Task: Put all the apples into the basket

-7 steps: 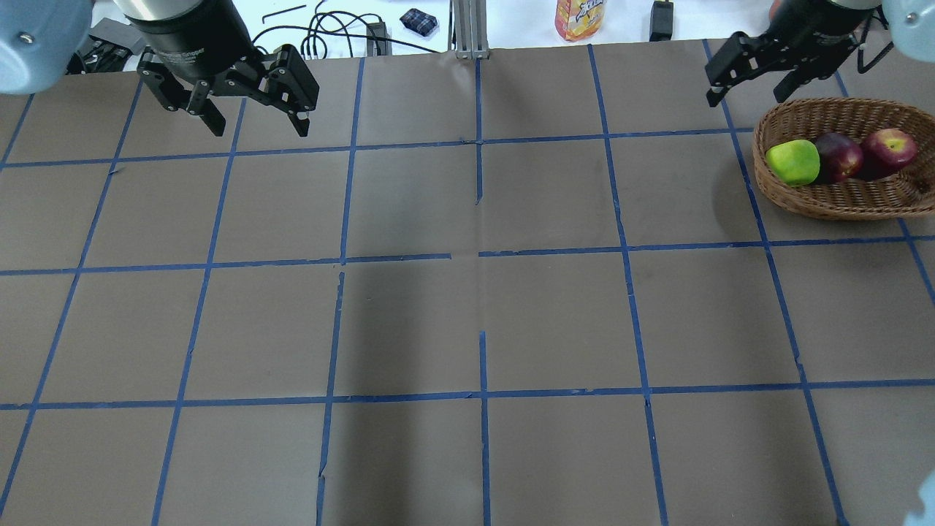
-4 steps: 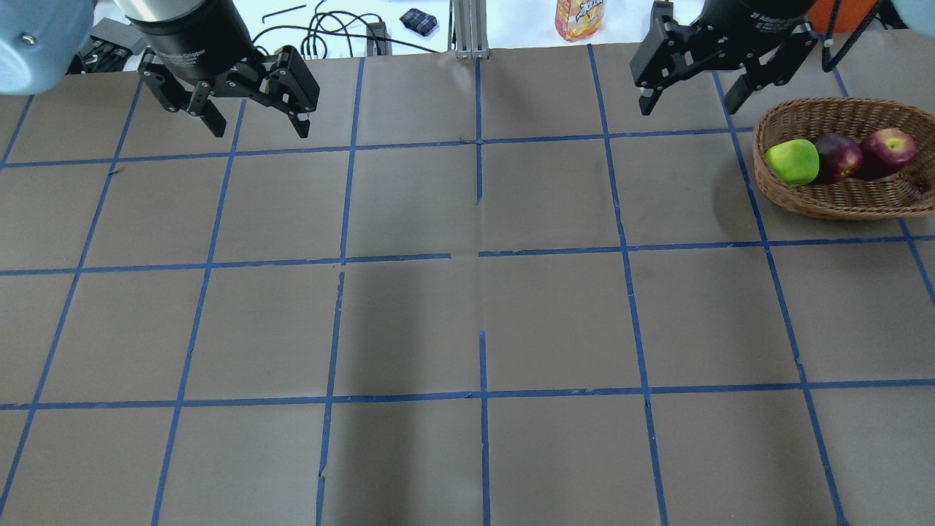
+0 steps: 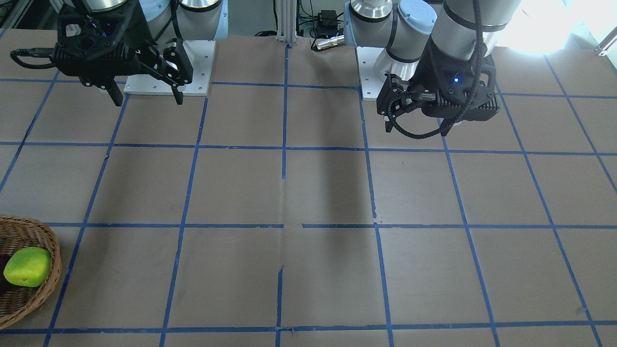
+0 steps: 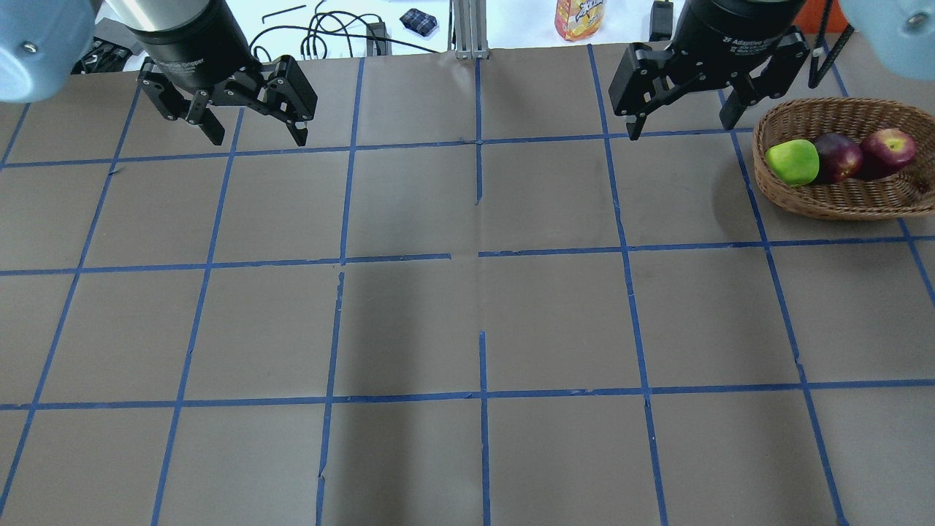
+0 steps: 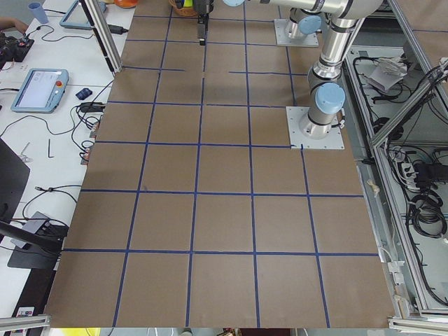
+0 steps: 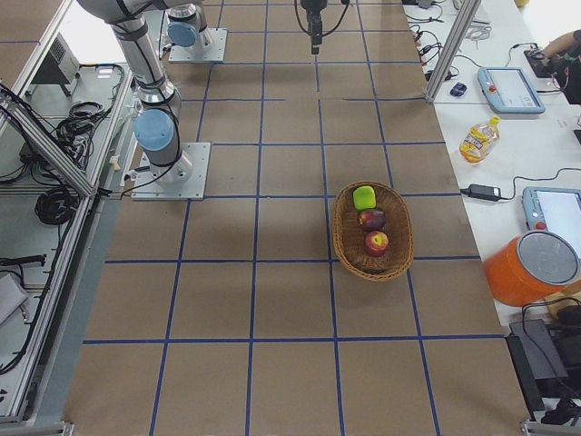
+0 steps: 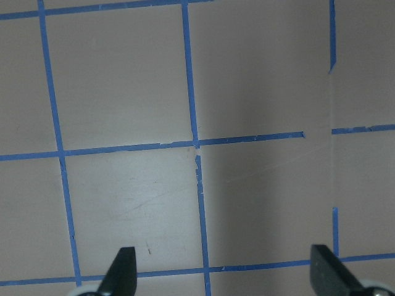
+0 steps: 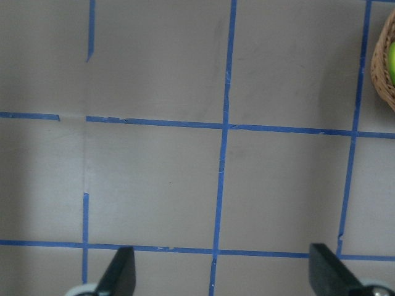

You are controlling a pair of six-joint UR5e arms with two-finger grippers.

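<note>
Green apple (image 4: 792, 162), maroon apple (image 4: 838, 156), red apple (image 4: 890, 148) in row inside wicker basket (image 4: 840, 202)

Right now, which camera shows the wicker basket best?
The exterior right view: the whole basket shows, rim to rim. Overhead clips one edge; front-facing and right wrist catch only slivers; exterior left barely shows it; left wrist misses it.

silver arms (image 3: 462, 24), pale-blue joint caps (image 3: 418, 13), black left gripper (image 4: 257, 137) (small blue light lit).

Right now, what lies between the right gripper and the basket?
Nothing stands there. In the overhead view, only bare brown table, crossed by a blue tape line, separates the open right gripper from the basket.
</note>
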